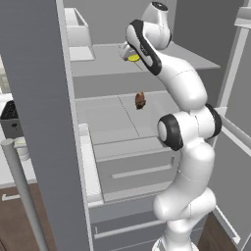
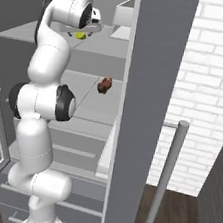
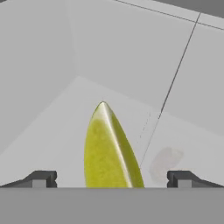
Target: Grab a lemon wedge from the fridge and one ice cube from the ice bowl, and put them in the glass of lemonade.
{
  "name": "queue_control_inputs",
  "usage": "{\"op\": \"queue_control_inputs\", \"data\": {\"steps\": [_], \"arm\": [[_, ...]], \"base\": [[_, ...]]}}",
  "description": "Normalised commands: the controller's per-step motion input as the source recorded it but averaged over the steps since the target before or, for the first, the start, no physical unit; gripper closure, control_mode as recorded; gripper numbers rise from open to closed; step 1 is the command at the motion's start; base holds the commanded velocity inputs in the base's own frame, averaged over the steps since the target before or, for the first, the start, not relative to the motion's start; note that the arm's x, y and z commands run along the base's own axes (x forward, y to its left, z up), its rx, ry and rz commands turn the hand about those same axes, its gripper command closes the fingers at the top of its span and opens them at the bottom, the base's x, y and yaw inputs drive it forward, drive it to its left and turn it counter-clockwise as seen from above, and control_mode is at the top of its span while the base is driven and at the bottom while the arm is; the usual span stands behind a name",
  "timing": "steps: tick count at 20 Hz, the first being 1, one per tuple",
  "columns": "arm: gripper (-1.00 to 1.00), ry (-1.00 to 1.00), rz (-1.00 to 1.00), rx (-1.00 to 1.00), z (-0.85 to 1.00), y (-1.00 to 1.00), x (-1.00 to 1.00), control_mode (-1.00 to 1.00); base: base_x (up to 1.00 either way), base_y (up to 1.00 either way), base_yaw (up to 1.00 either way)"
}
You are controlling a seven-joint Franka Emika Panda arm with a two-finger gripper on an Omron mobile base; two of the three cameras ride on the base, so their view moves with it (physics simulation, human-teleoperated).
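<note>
The fridge (image 1: 44,122) is matte grey outside, with paler grey shelves and light grey drawers inside. On its upper shelf the lemon wedge (image 3: 109,151) is bright yellow-green with a whitish edge along its ridge. Below the lemon wedge, on the next shelf, sits a small reddish-brown lump (image 1: 140,100). The gripper (image 3: 111,179) has dark grey fingertips. Right of the fridge, the wall (image 2: 212,93) is white brick, and the floor (image 2: 178,219) there is dark brown wood.
</note>
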Motion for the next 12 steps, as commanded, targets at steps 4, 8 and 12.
{"op": "queue_control_inputs", "data": {"steps": [4, 8, 12], "arm": [[-1.0, 0.0, 0.04, 0.0, -0.04, 0.05, 0.08, -1.0], [-1.0, 0.0, 0.05, -0.05, -0.26, 0.12, 0.07, -1.0], [-1.0, 0.0, 0.05, -0.07, -0.36, 0.14, 0.0, -1.0]], "base": [[0.0, 0.0, 0.0], [0.0, 0.0, 0.0], [0.0, 0.0, 0.0]]}}
